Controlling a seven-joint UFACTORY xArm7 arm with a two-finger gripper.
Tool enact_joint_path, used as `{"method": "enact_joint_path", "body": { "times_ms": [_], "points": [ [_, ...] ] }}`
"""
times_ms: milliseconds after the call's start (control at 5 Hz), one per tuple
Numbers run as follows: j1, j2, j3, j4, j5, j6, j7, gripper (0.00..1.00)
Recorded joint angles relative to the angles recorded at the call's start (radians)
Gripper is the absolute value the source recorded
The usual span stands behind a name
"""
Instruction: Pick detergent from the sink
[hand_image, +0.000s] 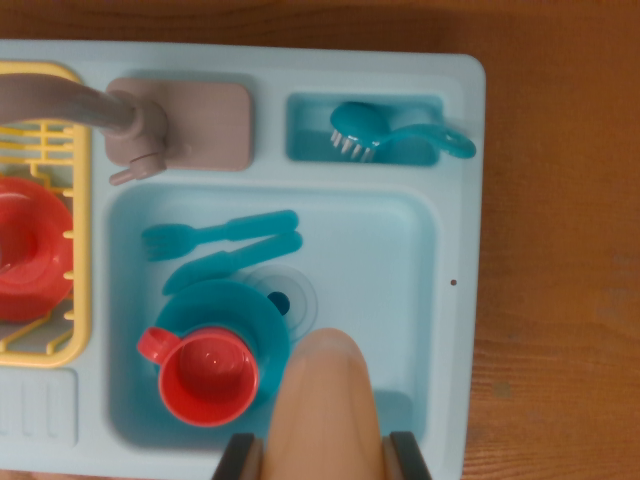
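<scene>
We judge the pick largely done — the end effector (326, 462) clamps the detergent (325, 400) above the sink (420, 260); only lifting clear remains.

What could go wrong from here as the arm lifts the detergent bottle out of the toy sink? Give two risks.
1. The detergent bottle sits close to the red cup on the teal plate; a sideways swing might knock the cup.
2. Only the fingers' tips show beside the rounded bottle, so the hold cannot be judged; it might slip.
</scene>
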Motion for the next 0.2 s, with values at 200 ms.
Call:
{"method": "enact_joint_path", "body": {
  "times_ms": [200],
  "points": [
    [0.0, -0.001, 0.0, 0.004, -0.0003, 0.006, 0.0, 1.0]
  ]
}}
